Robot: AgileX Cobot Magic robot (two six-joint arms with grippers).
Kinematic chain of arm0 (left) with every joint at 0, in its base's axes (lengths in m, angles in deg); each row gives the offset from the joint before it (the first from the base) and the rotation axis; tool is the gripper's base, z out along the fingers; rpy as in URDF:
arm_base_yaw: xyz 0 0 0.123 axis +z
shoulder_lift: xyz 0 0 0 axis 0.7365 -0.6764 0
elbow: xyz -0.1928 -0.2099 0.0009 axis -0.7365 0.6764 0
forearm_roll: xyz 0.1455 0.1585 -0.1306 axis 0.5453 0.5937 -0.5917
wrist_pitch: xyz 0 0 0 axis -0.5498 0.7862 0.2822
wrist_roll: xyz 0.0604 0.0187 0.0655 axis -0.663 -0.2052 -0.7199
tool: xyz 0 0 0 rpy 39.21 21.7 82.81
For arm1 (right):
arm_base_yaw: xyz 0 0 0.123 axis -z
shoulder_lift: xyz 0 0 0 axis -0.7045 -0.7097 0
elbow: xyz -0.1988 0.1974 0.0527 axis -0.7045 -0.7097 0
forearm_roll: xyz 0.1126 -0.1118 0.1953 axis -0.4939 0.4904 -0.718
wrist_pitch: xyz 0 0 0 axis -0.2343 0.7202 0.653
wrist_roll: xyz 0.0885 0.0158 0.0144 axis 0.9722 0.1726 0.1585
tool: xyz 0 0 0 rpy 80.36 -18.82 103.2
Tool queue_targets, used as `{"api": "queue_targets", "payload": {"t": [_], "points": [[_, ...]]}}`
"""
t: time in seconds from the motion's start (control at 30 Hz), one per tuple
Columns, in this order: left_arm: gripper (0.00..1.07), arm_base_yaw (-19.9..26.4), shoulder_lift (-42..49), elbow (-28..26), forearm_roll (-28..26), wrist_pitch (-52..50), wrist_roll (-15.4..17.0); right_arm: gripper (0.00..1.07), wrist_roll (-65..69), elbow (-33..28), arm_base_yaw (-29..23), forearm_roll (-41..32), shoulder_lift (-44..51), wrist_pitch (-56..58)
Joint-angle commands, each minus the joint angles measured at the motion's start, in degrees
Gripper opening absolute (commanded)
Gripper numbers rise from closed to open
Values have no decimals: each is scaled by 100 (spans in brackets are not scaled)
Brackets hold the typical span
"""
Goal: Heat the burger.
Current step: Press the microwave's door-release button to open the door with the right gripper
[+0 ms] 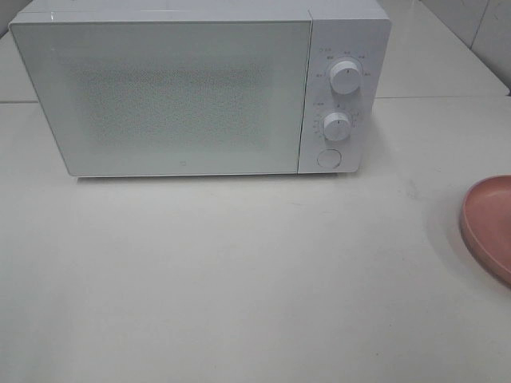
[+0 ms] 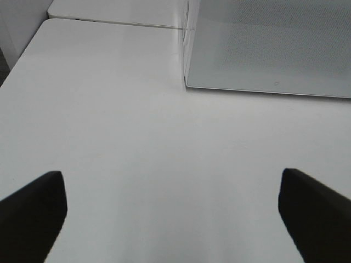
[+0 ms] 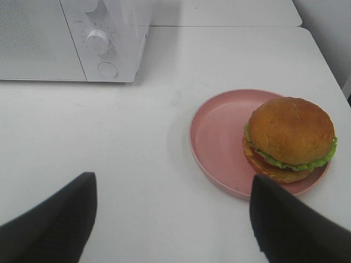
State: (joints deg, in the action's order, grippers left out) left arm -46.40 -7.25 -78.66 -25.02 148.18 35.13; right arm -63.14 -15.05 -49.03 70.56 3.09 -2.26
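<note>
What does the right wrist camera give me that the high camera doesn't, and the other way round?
Only the right wrist view: the burger resting on the pink plate, and the right gripper, open and empty. Only the high view: the whole closed door and the upper dial in full. Both: the microwave, its lower dial and round button, part of the plate, the white table.
</note>
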Motion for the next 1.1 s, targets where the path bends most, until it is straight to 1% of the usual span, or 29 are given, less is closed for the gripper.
{"api": "queue_targets", "payload": {"t": [0.03,0.93,1.03,1.07,1.1], "points": [[98,-34,92,11,-40,-6,0,75,-52,-17,-6,-17,143,-23],[98,-34,92,11,-40,-6,0,75,-29,-17,-6,-17,143,-23],[98,-34,92,11,-40,-6,0,75,-34,97,-6,11,97,-223],[98,-34,92,11,-40,-6,0,75,-34,160,-6,11,23,-579],[98,-34,92,11,-40,-6,0,75,-34,160,-6,11,23,-579]]}}
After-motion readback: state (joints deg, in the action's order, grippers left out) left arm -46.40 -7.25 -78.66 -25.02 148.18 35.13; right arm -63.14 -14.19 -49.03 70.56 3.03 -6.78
